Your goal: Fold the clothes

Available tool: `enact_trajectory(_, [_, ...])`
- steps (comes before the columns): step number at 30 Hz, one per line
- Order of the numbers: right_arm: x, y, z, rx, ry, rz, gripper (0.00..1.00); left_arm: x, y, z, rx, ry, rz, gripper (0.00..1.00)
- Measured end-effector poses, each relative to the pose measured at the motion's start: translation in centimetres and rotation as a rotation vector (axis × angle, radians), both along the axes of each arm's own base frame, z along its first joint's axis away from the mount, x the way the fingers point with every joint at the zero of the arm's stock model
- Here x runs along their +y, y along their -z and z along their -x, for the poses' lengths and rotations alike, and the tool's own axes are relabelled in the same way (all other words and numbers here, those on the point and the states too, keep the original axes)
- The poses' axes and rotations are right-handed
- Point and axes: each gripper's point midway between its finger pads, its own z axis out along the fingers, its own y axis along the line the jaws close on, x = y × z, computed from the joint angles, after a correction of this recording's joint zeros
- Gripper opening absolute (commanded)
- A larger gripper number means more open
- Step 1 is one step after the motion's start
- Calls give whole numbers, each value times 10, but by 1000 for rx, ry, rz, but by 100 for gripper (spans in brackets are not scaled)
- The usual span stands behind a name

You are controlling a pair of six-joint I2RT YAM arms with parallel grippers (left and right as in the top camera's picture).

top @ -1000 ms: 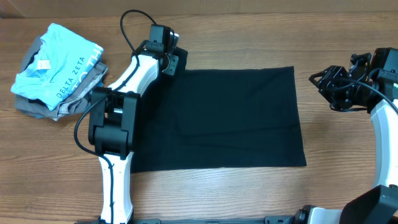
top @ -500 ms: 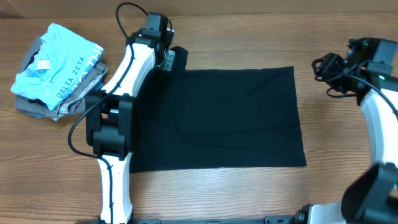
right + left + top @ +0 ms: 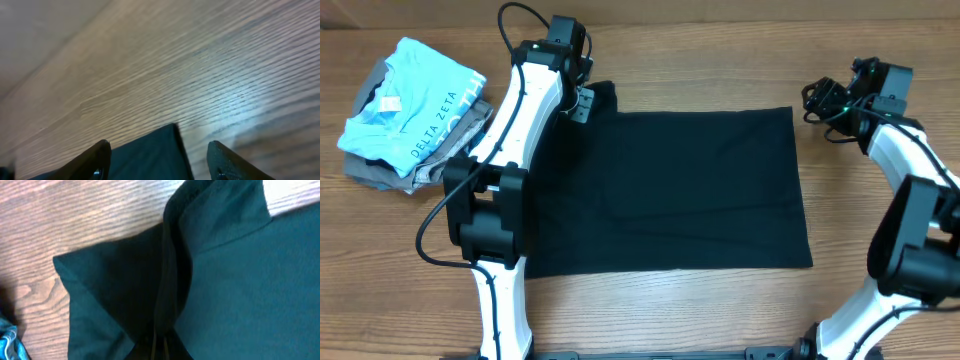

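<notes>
The right arm has swung toward the far edge of the black garment [image 3: 680, 190] since the earlier overhead frames: the left gripper [image 3: 584, 98] has stayed near the garment's far-left corner, with a small flap of fabric still out beyond the far hem, while the right gripper [image 3: 817, 100] has come in from off the garment's right side to sit just beyond its far-right corner. Otherwise the garment lies flat as a dark rectangle on the wooden table [image 3: 720, 310], with a pile of folded clothes [image 3: 380, 160], topped by a light blue shirt [image 3: 420, 100], well apart from its left edge. From the left wrist view, the fabric gathers into a raised ridge running down into the closed fingers at the bottom of the picture, so the left gripper reads as clamped on that far-left corner. The right wrist view shows its fingers [image 3: 97, 160] spread wide, with the pointed far-right corner of the garment lying between them, not yet pinched, and bare wood beyond. The step in hand looks like securing both far corners ahead of the next fold. The next move likely calls for the right gripper to drop onto its corner and close on the layers there, then for both arms to lift evenly and carry the far edge over toward the near hem, keeping it taut so the flap does not bunch.
</notes>
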Motion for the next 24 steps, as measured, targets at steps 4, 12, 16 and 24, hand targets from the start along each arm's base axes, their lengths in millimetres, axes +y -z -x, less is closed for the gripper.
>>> enact_trajectory(4, [13, 36, -4, 44, -25, -9, 66, 1, 1, 4, 17, -1, -7, 4])
enact_trajectory(12, [50, 61, -13, 54, -96, 4, 54, 3, 1, 10, 39, -4, -11, 4])
enact_trajectory(16, [51, 65, -12, 64, -96, 5, 39, 3, -3, 11, 36, -4, -10, 4])
enact_trajectory(24, [43, 74, -4, 111, -75, 0, 4, 4, -23, 11, -4, -5, -9, 4])
